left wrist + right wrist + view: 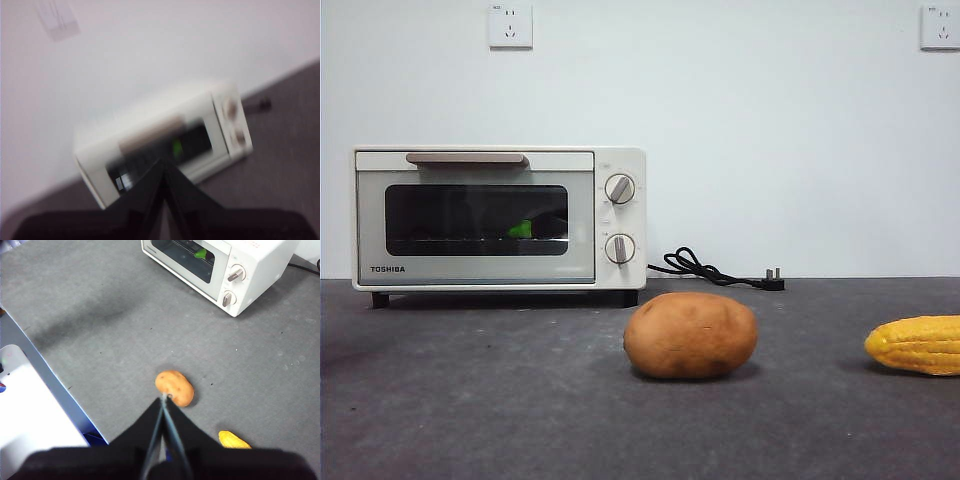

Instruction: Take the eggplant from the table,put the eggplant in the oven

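Note:
The cream-white oven (480, 268) stands at the back left of the dark grey table (470, 400) with its door closed. Through the glass, a bright green stem cap of the eggplant (522, 229) shows on the rack; its purple body is lost in the dark interior. The blurred left wrist view looks at the oven (150, 112) from a distance, with the green cap (176, 147) behind the window and my left gripper (162, 164) shut on nothing. My right gripper (163, 398) is shut and empty, high above the table. Neither arm shows in the front view.
A brown potato (690, 335) lies in the middle of the table, and a yellow corn cob (918, 345) lies at the right edge. The oven's black cord (710, 268) trails to the right along the wall. A white and blue panel (30, 405) borders the table.

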Controlling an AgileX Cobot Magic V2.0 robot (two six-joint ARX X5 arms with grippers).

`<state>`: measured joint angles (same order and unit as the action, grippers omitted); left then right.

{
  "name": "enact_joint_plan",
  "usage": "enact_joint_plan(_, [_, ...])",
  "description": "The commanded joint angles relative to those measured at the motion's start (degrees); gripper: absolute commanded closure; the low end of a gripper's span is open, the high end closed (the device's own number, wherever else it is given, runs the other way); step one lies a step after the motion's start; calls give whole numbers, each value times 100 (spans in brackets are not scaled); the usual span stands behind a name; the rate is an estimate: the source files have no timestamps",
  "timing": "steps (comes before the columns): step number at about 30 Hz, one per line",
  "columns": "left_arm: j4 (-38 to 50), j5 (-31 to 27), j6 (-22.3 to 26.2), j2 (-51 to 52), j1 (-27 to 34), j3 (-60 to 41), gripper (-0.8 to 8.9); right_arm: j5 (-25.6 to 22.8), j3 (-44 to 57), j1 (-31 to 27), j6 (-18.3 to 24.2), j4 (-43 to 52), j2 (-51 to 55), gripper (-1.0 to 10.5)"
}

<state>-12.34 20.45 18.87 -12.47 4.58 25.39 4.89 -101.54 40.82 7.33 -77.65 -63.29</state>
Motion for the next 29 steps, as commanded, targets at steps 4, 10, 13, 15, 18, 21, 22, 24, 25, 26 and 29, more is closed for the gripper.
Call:
enact_joint_plan(4, [81,-269,-74,566,-13,-1272,818,-2,20,9,24,-133,-20,946])
enact_joint_plan(10, [79,-693,-345,970,-13,-2037,818,0,20,9,24,-133,-31,946])
enact_joint_plan(13, [72,-892,-623,1174,-13,-2302,818,-2,20,9,24,-133,-31,946])
enact_joint_plan(15, [90,-1003,-817,1224,-13,-2422,817,-2,20,9,24,-133,-31,946])
enact_joint_plan(18, [103,-1167,-944,1224,-15,-2424,818,0,20,9,24,-133,-31,946])
enact_joint_plan(21, [87,-1357,-1161,1224,-17,-2424,818,-9,17,9,24,-133,-31,946])
enact_joint_plan(22, [85,-1401,-1252,1224,-17,-2424,818,-15,17,9,24,-133,-33,946])
enact_joint_plan(24, [83,-1451,-1412,1224,-17,-2424,818,-22,17,9,24,-133,-33,946])
enact_joint_plan(25, [85,-1449,-1440,1224,-17,-2424,817,-22,17,9,24,-133,-33,946])
enact_joint_plan(26, [92,-1447,-1443,1224,-17,-2424,817,-22,17,9,24,-133,-31,946])
enact_joint_plan(29, [120,-1408,-1440,1224,-17,-2422,818,-24,17,9,24,-133,-33,946])
